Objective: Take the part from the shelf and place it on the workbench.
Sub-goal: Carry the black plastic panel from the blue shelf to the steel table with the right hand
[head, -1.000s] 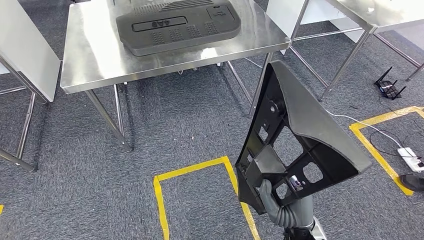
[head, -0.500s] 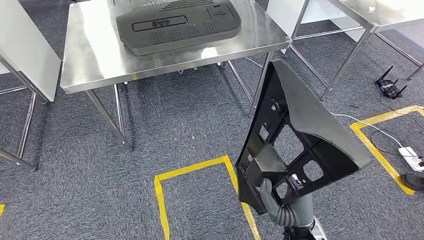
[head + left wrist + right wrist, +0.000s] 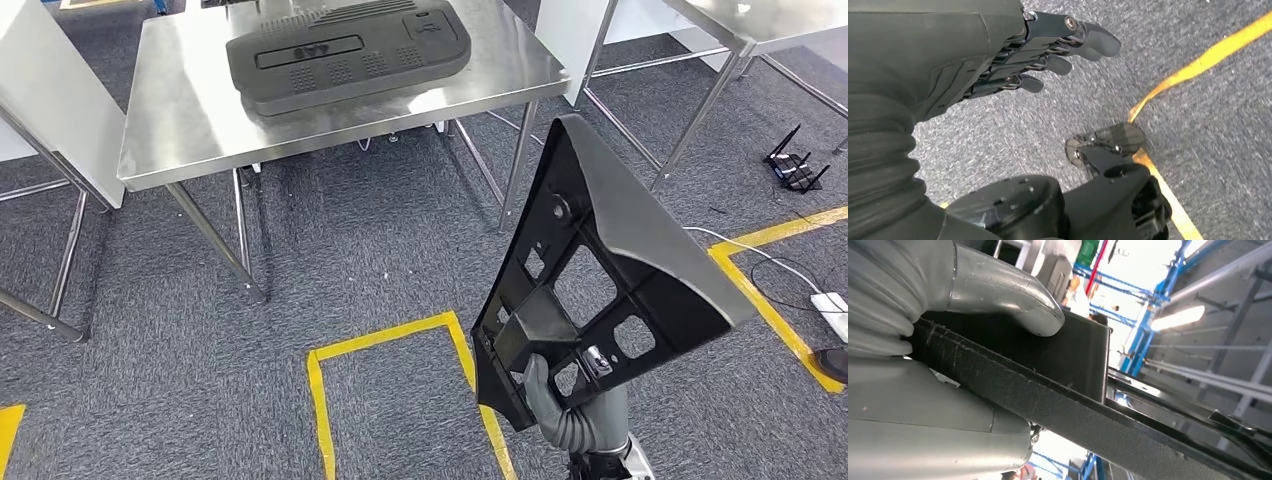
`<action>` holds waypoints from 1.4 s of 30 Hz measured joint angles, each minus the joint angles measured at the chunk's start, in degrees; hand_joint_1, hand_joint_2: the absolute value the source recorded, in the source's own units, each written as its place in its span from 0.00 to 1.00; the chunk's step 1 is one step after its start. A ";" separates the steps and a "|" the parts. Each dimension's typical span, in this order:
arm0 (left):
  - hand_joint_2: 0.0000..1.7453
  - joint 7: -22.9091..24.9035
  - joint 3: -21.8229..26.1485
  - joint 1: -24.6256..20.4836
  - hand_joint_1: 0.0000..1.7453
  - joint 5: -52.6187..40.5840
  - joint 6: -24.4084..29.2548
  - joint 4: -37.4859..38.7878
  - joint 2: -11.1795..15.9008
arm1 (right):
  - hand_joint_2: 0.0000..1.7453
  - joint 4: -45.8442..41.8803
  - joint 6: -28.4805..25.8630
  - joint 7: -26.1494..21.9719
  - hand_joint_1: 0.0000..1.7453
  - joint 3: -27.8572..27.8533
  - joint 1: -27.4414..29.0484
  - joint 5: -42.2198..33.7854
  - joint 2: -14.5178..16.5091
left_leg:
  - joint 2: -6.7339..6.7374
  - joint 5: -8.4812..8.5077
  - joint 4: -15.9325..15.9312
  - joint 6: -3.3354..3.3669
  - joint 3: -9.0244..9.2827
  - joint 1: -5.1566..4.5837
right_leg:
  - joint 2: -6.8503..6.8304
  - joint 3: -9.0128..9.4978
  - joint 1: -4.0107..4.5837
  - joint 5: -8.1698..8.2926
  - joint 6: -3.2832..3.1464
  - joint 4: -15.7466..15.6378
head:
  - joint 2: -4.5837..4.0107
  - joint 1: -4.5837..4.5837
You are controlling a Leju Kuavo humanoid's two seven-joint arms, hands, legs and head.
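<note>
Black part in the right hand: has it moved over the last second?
No: the black part's top only looks further right, clear of the table leg it overlapped.

The camera has shifted; the held part (image 3: pixel 600 270) sits slightly further right in view.

Matt black plastic part (image 3: pixel 610 270), shiny steel workbench (image 3: pixel 190 115), rough grey carpet (image 3: pixel 350 250)
</note>
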 joint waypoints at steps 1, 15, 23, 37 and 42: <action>1.00 0.00 0.00 0.01 0.00 -0.04 0.00 0.00 -0.02 | 1.00 0.00 -0.01 0.00 1.00 -0.04 -0.01 0.02 0.02 | 0.17 -1.13 1.77 -0.02 -0.75 0.07 | -0.04 0.17 0.00 0.11 -0.40 -0.04 | 0.00 -0.10; 1.00 -0.01 0.02 -0.01 0.00 -0.11 -0.26 0.00 -0.05 | 1.00 0.11 0.15 0.15 1.00 -0.15 -0.38 0.04 0.06 | 0.37 -0.40 1.12 2.85 -0.71 -1.63 | -0.36 1.38 1.95 -2.03 -0.51 0.10 | 0.00 -0.13; 1.00 0.00 0.02 -0.10 0.00 -0.18 -0.44 0.00 -0.09 | 1.00 0.39 0.15 0.19 1.00 -0.18 -0.59 0.04 0.02 | 0.04 -0.70 0.54 3.76 -0.05 -1.38 | -0.29 -7.40 1.67 -3.60 0.76 11.72 | -0.01 0.16; 1.00 0.04 0.08 0.17 0.00 -0.23 -0.52 0.00 -0.20 | 1.00 0.51 0.34 0.35 1.00 -0.20 -0.58 0.03 0.09 | 0.32 -7.19 16.28 1.14 -7.31 -1.49 | -0.19 -1.12 1.52 0.80 -2.68 0.40 | -0.01 -0.15; 1.00 0.11 0.08 0.10 0.00 -0.27 -0.56 0.00 -0.20 | 1.00 0.52 0.37 0.35 1.00 -0.20 -0.58 0.02 0.09 | 0.53 -0.66 1.92 1.94 -0.40 -1.76 | 0.01 -0.14 1.96 -0.43 -1.58 0.42 | 0.00 -0.16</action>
